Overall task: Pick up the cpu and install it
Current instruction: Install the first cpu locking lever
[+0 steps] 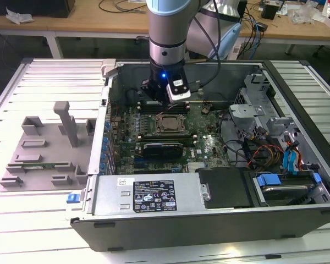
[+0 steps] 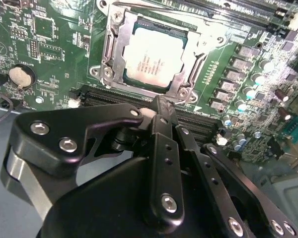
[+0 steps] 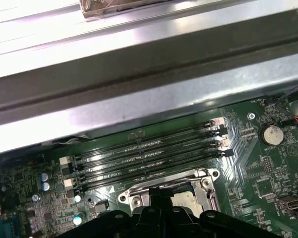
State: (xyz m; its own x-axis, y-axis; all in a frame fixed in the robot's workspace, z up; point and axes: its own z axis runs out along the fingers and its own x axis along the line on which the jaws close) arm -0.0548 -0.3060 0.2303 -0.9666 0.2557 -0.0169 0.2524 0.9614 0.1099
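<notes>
The cpu (image 2: 156, 59), a small silvery-grey square chip, lies flat inside the metal-framed socket (image 2: 111, 54) on the green motherboard; the socket's frame is open around it. In the exterior view the cpu (image 1: 169, 124) sits mid-board inside the open computer case (image 1: 154, 231). My gripper (image 2: 162, 101) hangs just over the edge of the socket, beside the black memory slots. Its black fingers (image 2: 161, 148) meet at the tips and are shut, with nothing between them. In the exterior view the gripper (image 1: 161, 103) is above the far side of the socket. In the first wrist view the socket (image 3: 139, 198) peeks out past the gripper.
Black memory slots (image 3: 144, 158) run beside the socket, with the case wall (image 3: 149, 84) beyond. A grey fixture (image 1: 44, 148) holding a green memory stick lies at the exterior view's left. A power supply (image 1: 148, 195), drive bays (image 1: 283, 187) and cables crowd the case.
</notes>
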